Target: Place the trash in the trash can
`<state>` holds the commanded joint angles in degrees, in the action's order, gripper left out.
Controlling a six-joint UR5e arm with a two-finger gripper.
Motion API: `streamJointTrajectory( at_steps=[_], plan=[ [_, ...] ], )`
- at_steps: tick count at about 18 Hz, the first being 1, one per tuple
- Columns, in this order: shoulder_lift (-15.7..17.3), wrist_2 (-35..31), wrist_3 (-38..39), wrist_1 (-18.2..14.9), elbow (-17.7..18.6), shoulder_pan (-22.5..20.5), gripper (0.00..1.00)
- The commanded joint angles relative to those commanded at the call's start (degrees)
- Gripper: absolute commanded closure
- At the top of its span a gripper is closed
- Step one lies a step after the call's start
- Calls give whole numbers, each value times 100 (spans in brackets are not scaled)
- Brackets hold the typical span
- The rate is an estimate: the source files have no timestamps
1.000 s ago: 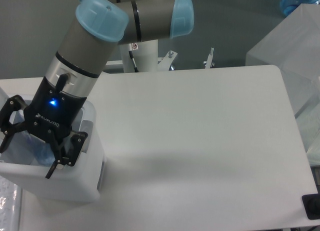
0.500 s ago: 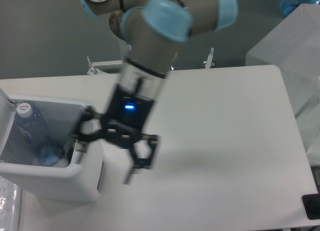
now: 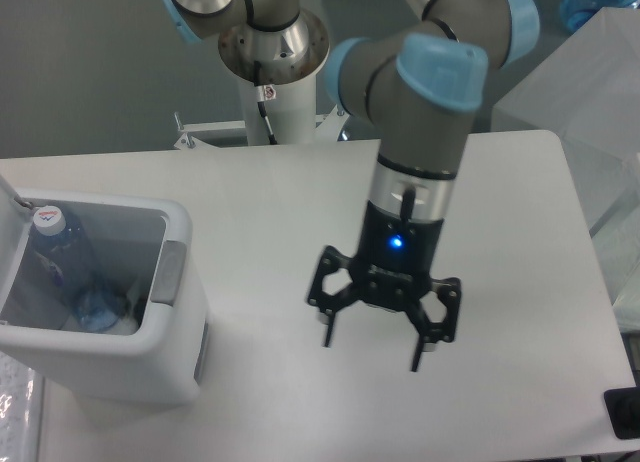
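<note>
Gripper (image 3: 381,335) hangs over mid-table, jaws spread wide and empty, well right of the can (image 3: 178,312). Bottle (image 3: 57,267) stands inside the can, cap up, leaning on the left wall; the wrapper I can't make out.

Free room and obstacles, taken from the trash can (image 3: 120,357). The can stands at the left edge of the table (image 3: 520,242), its mouth open upward. Inside, a water bottle (image 3: 58,267) leans against the can's left wall, cap up, filling that side; the right part of the opening is freer. The grey latch (image 3: 167,274) projects from the can's right wall. Right of the can the tabletop lies bare up to the gripper (image 3: 375,340), which hangs with fingers spread, well apart from the can.
</note>
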<state>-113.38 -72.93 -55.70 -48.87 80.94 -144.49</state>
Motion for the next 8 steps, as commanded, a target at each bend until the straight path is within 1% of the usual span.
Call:
streamJointTrajectory(
  at_steps=[1,4,6,8],
  plan=[
    [9,-141,-220,-26,79,0,0],
    [79,-423,-967,-35,667,-26,0],
    [236,-572,-1433,-44,949,-79,0],
    [307,-818,-1680,-192,1055,-88,0]
  ],
)
